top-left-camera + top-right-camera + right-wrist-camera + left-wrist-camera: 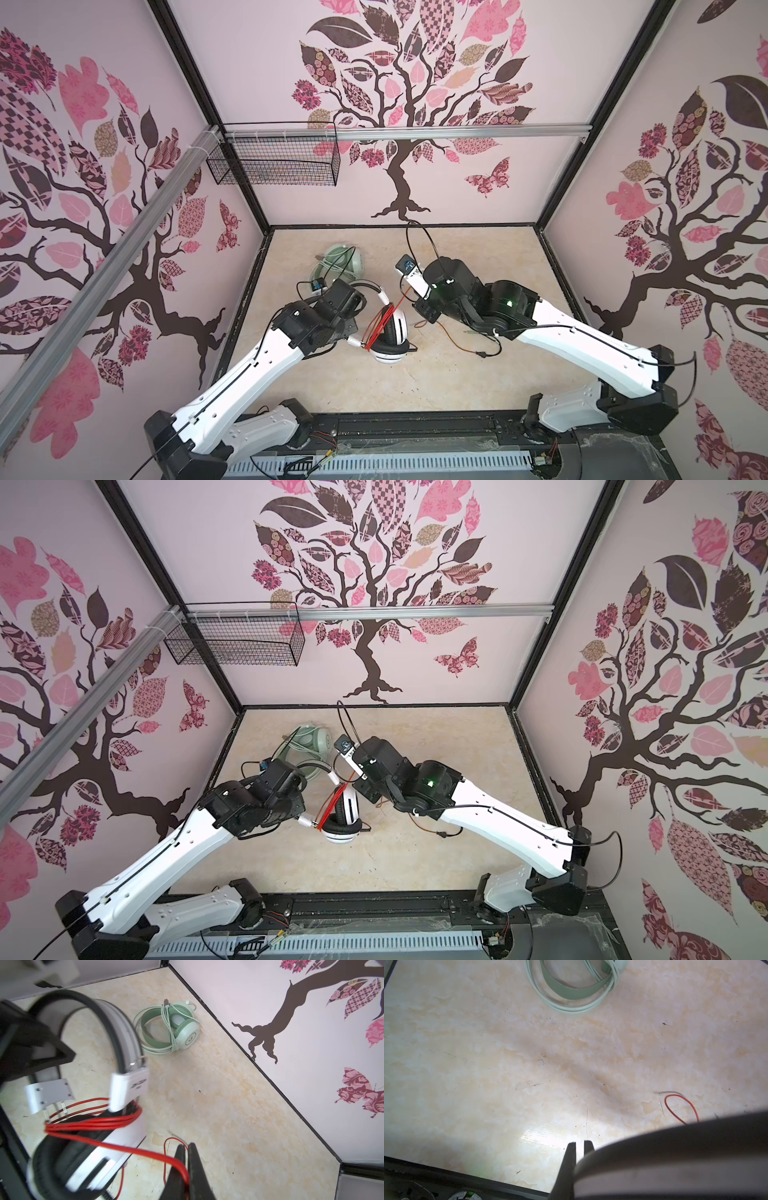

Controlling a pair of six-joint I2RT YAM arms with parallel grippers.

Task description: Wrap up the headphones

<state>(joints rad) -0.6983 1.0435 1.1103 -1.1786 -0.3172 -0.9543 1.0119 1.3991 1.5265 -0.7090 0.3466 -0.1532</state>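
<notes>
The white-and-black headphones (390, 336) (87, 1142) hang in the air over mid-table with several turns of orange-red cable (380, 322) (93, 1124) round them. My left gripper (579, 1143) is shut on their headband (675, 1159), on the left side in both top views. My right gripper (188, 1145) is shut on a free stretch of the red cable (145, 1152), just right of the headphones (343, 812). The cable's loose tail (459, 334) trails over the table to a dark plug (482, 354). The mint-green headphones (343, 264) (180, 1026) lie at the back with their pale cable wound on.
A black wire basket (278, 162) hangs on the back wall at the left, under an aluminium rail (415, 134). Patterned walls close in the marble-look table (478, 257) on three sides, with a black border (270, 1082) along its edges.
</notes>
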